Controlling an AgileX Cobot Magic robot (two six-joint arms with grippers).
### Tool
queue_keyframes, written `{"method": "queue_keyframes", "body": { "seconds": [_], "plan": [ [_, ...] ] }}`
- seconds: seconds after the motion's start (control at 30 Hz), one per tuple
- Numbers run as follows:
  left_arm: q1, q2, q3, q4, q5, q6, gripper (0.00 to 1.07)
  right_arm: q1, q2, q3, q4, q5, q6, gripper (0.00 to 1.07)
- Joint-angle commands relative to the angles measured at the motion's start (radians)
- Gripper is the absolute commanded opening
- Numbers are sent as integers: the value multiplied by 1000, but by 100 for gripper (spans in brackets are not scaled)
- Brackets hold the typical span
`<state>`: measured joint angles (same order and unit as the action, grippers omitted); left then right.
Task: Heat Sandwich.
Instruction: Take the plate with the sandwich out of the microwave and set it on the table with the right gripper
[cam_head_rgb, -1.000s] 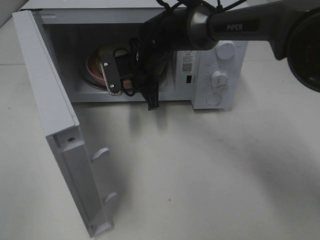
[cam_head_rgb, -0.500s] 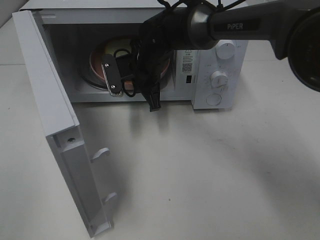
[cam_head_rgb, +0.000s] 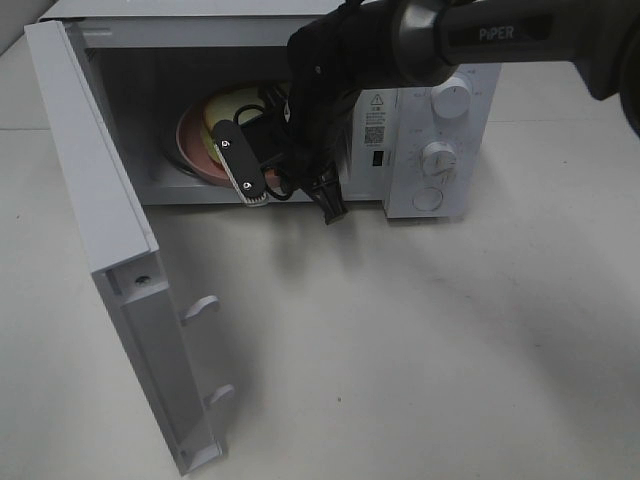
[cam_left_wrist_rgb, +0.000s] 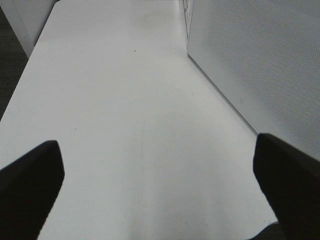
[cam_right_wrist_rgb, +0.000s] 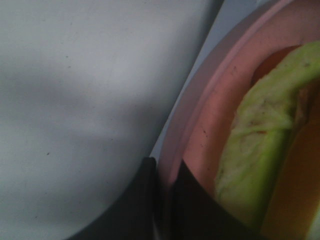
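The microwave (cam_head_rgb: 420, 130) has a matt white painted casing, and its open door (cam_head_rgb: 110, 230) looks like smooth white plastic; a finely perforated white panel (cam_left_wrist_rgb: 260, 65) shows beside the left end effector (cam_left_wrist_rgb: 160, 185), whose fingers (cam_left_wrist_rgb: 30, 175) are matt black. The tabletop (cam_head_rgb: 400, 350) is smooth, pale and faintly sheeny. The right end effector (cam_head_rgb: 245, 165) is black with a bright metal edge. Pinched in it, the plate (cam_right_wrist_rgb: 200, 125) is smooth, slightly glossy pink; the sandwich (cam_right_wrist_rgb: 260, 145) looks soft and porous.

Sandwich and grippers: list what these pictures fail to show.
- Sandwich: right wrist view blurred, cut by the frame edge; in the high view the right arm covers most of it.
- Pink plate: near part hidden by the right gripper.
- Left gripper: only its fingertips show.
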<state>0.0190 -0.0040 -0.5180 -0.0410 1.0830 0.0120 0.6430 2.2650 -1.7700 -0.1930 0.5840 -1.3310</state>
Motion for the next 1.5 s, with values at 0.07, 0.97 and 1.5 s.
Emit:
{"method": "queue_keyframes", "body": {
  "seconds": [0.07, 0.97, 1.5],
  "plan": [
    [2, -15, 1, 0, -12, 0, 98, 0, -62, 41, 26, -18, -63, 0],
    [2, -15, 1, 0, -12, 0, 98, 23, -384, 415, 204, -64, -362, 0],
    [2, -15, 1, 0, -12, 0, 98, 23, -624, 647, 200, -98, -357, 0]
  ]
}}
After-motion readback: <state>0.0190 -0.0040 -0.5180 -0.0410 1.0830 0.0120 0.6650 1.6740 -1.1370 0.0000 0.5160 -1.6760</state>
